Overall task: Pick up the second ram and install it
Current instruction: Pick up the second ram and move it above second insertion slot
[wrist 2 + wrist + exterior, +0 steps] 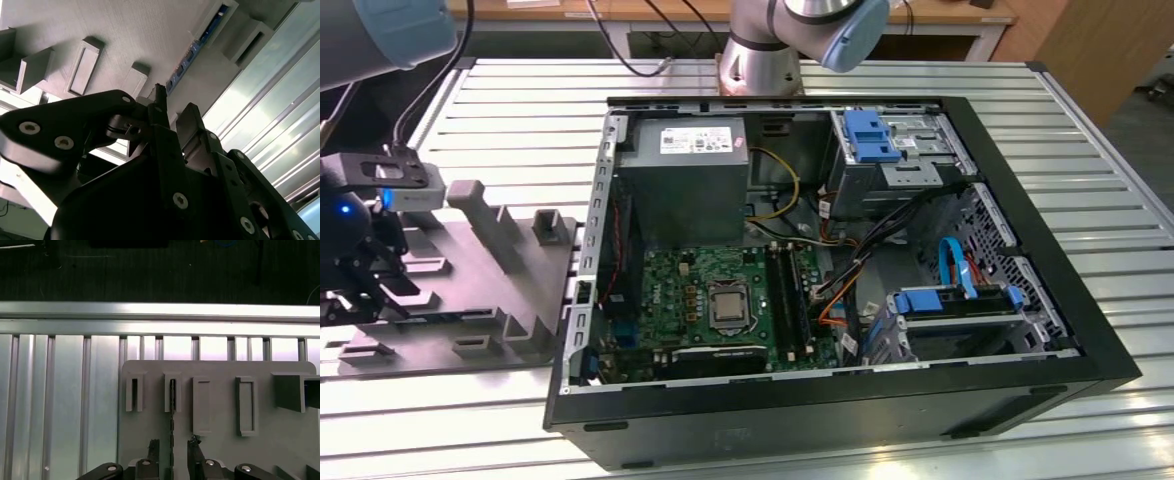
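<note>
Arm base: the Universal Robots arm (767,45) stands at the far edge of the table, behind the computer case (854,410).
Arm reach: one thick link crosses the upper corner at the exterior view's left. The wrist hangs low over the end of the grey fixture (480,285) on that side.
Wrist: a small grey camera box (403,182) sits on it, with a dark cable running up from it.
Gripper: the gripper (173,446) points down at the fixture, close above its surface.
Fingers: the two black fingers (154,450) are apart. In the first wrist view they straddle the thin edge of the board, with a gap on each side.
Second ram: the second ram (172,412) stands on edge in a narrow slot of the fixture. It is a dark line in the first wrist view and a blue strip in the second wrist view, running in between the fingertips.
Fixture: a flat grey plate with raised blocks and several rectangular pockets, lying just beside the case on the exterior view's left.
Case: a black tower lying on its side with the panel off. Inside are the green motherboard (707,290), a grey power supply box (680,150) and blue drive brackets (867,135).
Surface: a table of bright ribbed aluminium slats (520,110).
Room: a wooden bench (720,15) stands behind the table. Past the table rim, the first wrist view shows a dark floor (150,270) with loose cables.
</note>
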`<state>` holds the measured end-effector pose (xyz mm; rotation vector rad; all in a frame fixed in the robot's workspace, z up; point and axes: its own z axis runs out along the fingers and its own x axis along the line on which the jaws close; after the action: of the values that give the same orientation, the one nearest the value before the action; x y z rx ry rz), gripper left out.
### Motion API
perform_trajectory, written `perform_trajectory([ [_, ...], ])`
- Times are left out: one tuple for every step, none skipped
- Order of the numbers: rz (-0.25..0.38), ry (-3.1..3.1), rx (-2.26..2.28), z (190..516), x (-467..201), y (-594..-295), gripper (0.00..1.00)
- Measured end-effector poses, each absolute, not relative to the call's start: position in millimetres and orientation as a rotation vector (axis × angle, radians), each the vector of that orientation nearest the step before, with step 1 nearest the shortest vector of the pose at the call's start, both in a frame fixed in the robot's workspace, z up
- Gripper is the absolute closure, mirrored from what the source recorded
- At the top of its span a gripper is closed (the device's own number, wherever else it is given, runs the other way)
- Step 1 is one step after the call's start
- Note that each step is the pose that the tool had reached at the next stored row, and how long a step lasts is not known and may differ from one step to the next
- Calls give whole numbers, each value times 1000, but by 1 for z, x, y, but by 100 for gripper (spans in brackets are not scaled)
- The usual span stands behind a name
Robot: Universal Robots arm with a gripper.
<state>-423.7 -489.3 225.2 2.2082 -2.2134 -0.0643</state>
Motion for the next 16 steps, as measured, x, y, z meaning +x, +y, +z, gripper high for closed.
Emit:
perform_trajectory([
  [-65, -2213, 2209, 224, -424, -490, 64],
  [-66, -2213, 2210, 222, -424, -490, 64],
  [-68, -2213, 2212, 221, -424, -490, 64],
  [-70, -2214, 2213, 220, -424, -490, 64],
  [-72, -2215, 2214, 218, -424, -490, 64],
  [-74, -2215, 2216, 217, -424, -490, 64],
  [-76, -2216, 2217, 215, -424, -491, 64],
  [-76, -2215, 2218, 213, -424, -491, 64],
  [-77, -2215, 2219, 211, -424, -491, 64],
  [-78, -2215, 2219, 210, -424, -491, 64],
  [-78, -2214, 2220, 208, -424, -491, 64],
  [-78, -2214, 2220, 206, -424, -491, 64],
  [-78, -2214, 2221, 204, -424, -491, 64],
  [-79, -2214, 2221, 203, -424, -491, 64],
  [-79, -2214, 2221, 202, -424, -491, 64],
  [-79, -2214, 2221, 201, -424, -491, 64],
])
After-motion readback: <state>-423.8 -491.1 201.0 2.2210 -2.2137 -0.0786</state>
